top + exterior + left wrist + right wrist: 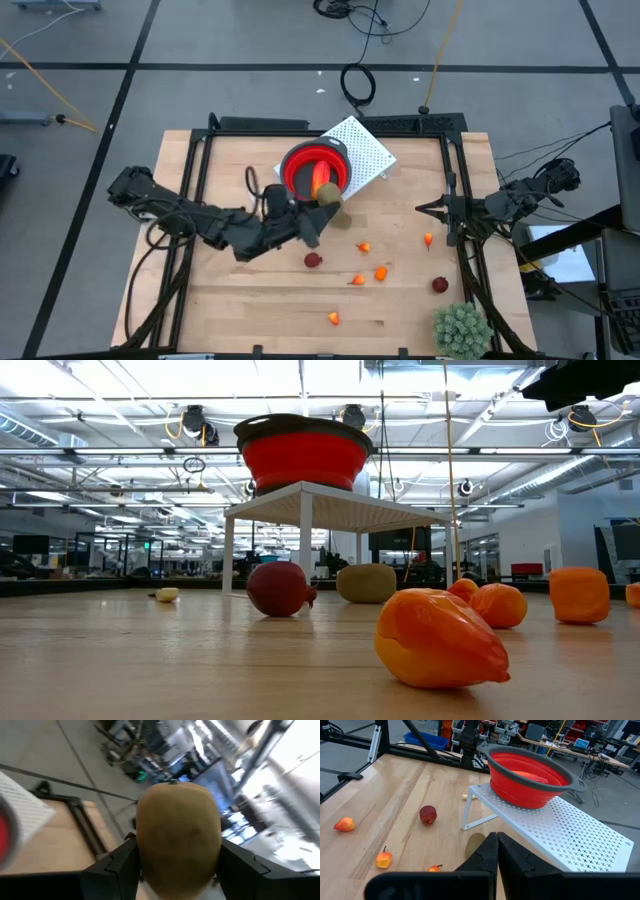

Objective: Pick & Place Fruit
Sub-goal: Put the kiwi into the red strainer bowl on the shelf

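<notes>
Left end effector [175,870] clamped on the olive-brown oval fruit [178,835] – release early and it bounces off the red bowl's [298,160] rim – right end effector [496,851] pinched together, idle.

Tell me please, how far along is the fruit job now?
Done: one orange fruit lies in the red bowl. In hand: the left gripper holds a brown oval fruit beside the bowl. Left: two dark red balls and about five orange pieces lie on the table. The right gripper waits shut at the right edge.
</notes>
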Controlling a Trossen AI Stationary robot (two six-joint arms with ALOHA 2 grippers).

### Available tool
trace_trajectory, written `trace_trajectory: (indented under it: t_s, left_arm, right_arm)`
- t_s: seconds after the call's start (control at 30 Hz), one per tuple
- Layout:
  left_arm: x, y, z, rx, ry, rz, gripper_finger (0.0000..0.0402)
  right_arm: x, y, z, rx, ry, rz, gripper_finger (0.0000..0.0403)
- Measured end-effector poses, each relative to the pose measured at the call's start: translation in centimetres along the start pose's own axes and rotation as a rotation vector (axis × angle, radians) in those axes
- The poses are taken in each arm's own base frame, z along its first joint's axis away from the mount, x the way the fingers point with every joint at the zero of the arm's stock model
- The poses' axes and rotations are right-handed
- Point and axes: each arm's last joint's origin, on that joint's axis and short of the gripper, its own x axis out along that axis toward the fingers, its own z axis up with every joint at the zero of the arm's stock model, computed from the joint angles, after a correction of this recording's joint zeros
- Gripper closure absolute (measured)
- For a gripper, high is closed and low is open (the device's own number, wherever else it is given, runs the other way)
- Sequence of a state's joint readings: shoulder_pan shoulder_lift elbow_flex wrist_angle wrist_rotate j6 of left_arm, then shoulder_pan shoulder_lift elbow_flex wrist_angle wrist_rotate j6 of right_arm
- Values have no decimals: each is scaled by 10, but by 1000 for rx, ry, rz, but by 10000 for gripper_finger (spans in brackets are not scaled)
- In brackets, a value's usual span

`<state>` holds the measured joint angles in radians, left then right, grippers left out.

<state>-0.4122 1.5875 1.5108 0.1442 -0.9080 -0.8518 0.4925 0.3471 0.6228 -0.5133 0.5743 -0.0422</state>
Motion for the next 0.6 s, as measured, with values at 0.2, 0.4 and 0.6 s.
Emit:
trace_trajectory:
  t_s: [0.2, 0.4, 0.6]
  left_arm:
    - [24, 27, 9, 100, 22, 124, 188]
    - [53, 62, 26, 118, 147, 210, 188]
    - [74, 95, 46, 130, 283, 290, 188]
  right_arm:
    - [0, 0, 0, 0, 0, 0, 399]
    - [0, 0, 0, 0, 0, 0, 399]
    - [0, 0, 0, -6, 0, -1, 399]
